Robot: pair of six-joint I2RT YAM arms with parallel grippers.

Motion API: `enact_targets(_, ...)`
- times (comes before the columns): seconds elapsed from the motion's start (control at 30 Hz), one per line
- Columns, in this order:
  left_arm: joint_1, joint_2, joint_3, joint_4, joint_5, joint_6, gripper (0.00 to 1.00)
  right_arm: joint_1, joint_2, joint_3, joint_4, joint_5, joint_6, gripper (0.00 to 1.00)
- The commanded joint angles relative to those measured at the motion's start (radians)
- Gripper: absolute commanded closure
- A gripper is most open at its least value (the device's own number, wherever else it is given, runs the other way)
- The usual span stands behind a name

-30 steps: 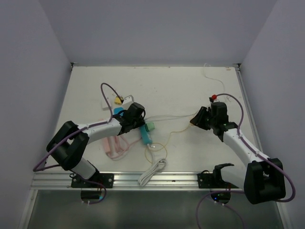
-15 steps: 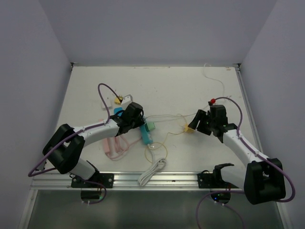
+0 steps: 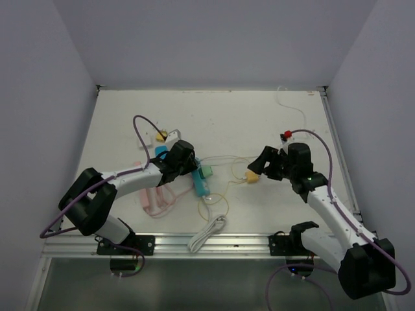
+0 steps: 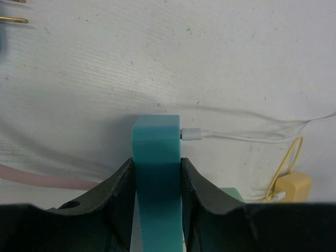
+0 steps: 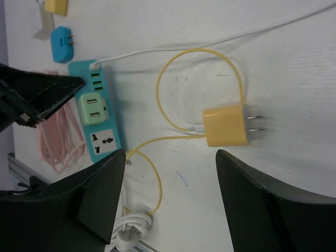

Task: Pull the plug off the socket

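The teal power strip (image 3: 200, 184) lies at the table's middle with a green adapter (image 3: 206, 172) plugged into it. My left gripper (image 3: 184, 162) is shut on the strip's far end (image 4: 156, 152), where a white USB cable (image 4: 191, 134) is plugged in. The yellow plug (image 3: 251, 176) lies loose on the table with its prongs bare (image 5: 226, 125), and its yellow cord loops toward the strip (image 5: 100, 118). My right gripper (image 3: 264, 164) is open and empty just right of and above the plug, and its jaws stand wide apart in the right wrist view (image 5: 170, 153).
A blue plug (image 5: 61, 43) and another yellow plug (image 3: 160, 136) lie at the back left. A pink cable bundle (image 3: 152, 197) lies left of the strip. A coiled white cord (image 3: 209, 232) lies near the front rail. A thin white wire (image 3: 288, 107) trails at the back right.
My right gripper opened and let the yellow plug go onto the table. My left gripper stayed shut on the strip.
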Motion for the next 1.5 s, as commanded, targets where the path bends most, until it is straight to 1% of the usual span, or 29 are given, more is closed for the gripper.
enact_targets(0.0,0.002,-0.017,-0.015,0.045,0.01,-0.011,1.0,0.096,0.03,0.044,0.131,-0.033,0.054,0.27)
enact_targets(0.07,0.002,-0.024,-0.022,0.045,0.008,-0.012,1.0,0.171,0.067,0.058,0.173,-0.021,0.075,0.27)
enact_targets(0.1,0.002,-0.027,-0.024,0.047,0.008,-0.013,1.0,0.189,0.109,0.06,0.231,-0.024,0.11,0.27)
enact_targets(0.17,0.002,-0.033,-0.033,0.053,0.008,-0.014,1.0,0.231,0.148,0.06,0.295,-0.023,0.156,0.27)
enact_targets(0.23,0.002,-0.036,-0.036,0.054,0.01,-0.016,1.0,0.268,0.206,0.072,0.34,0.014,0.178,0.27)
enact_targets(0.43,0.004,-0.044,-0.055,0.06,0.021,-0.02,1.0,0.341,0.369,0.118,0.435,0.028,0.249,0.26)
enact_targets(0.57,0.004,-0.048,-0.064,0.06,0.027,-0.022,1.0,0.394,0.455,0.141,0.483,0.037,0.285,0.26)
enact_targets(0.6,0.002,-0.047,-0.065,0.06,0.028,-0.02,1.0,0.403,0.47,0.141,0.516,0.034,0.295,0.26)
enact_targets(0.67,0.004,-0.047,-0.067,0.096,0.031,-0.02,1.0,0.427,0.521,0.142,0.542,0.034,0.315,0.26)
enact_targets(0.9,0.002,-0.045,-0.072,0.108,0.043,-0.022,1.0,0.473,0.653,0.178,0.595,0.025,0.324,0.28)
enact_targets(1.07,0.004,-0.042,-0.085,0.122,0.051,-0.023,1.0,0.476,0.691,0.185,0.618,0.013,0.322,0.39)
enact_targets(1.1,0.002,-0.042,-0.087,0.123,0.053,-0.023,1.0,0.476,0.697,0.194,0.612,0.014,0.316,0.45)
enact_targets(1.2,0.002,-0.041,-0.09,0.123,0.054,-0.02,1.0,0.476,0.699,0.207,0.593,0.014,0.295,0.56)
enact_targets(1.23,0.002,-0.042,-0.092,0.123,0.053,-0.02,1.0,0.476,0.696,0.207,0.592,0.011,0.293,0.67)
enact_targets(1.3,0.002,-0.042,-0.095,0.122,0.048,-0.019,1.0,0.476,0.687,0.205,0.578,0.016,0.287,0.79)
enact_targets(1.33,0.004,-0.042,-0.099,0.12,0.048,-0.017,1.0,0.476,0.67,0.204,0.57,0.026,0.281,0.9)
enact_targets(1.4,0.008,-0.042,-0.107,0.123,0.053,-0.019,1.0,0.475,0.651,0.205,0.534,0.037,0.261,1.0)
enact_targets(1.47,0.018,-0.044,-0.122,0.128,0.059,-0.019,1.0,0.47,0.618,0.204,0.507,0.053,0.238,1.0)
